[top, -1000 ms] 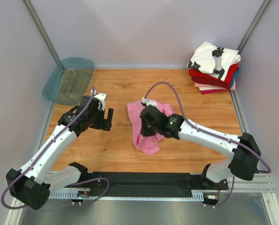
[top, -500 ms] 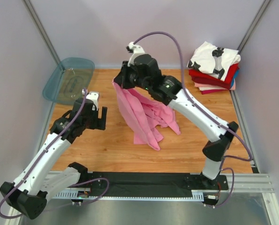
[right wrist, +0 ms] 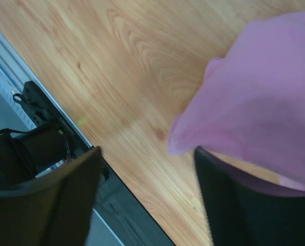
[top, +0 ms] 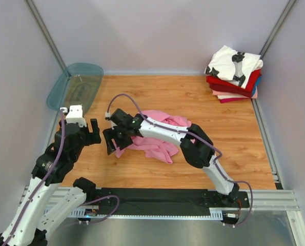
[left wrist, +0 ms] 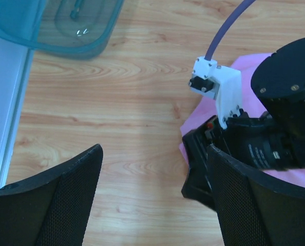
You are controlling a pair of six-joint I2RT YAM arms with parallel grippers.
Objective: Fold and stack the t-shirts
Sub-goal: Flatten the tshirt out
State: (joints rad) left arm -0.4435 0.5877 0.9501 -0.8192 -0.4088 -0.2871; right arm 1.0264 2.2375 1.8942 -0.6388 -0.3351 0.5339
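The pink t-shirt lies in a crumpled heap on the wooden table, left of centre. My right gripper is low at the heap's left edge, open. In the right wrist view the pink t-shirt lies beyond the fingers, and its corner shows beside bare wood between the jaws of the right gripper. My left gripper hovers open just left of it, and in its wrist view the left gripper holds nothing. The folded t-shirts are stacked at the back right, white with black print on top.
A clear teal tray leans at the back left corner and appears again as the tray. The right arm's wrist crowds the left gripper's right side. The black base rail runs along the near edge.
The right arm raised the pink shirt high, then swung down to the left and opened; the shirt dropped into a heap. The left arm pulled back toward the near left.
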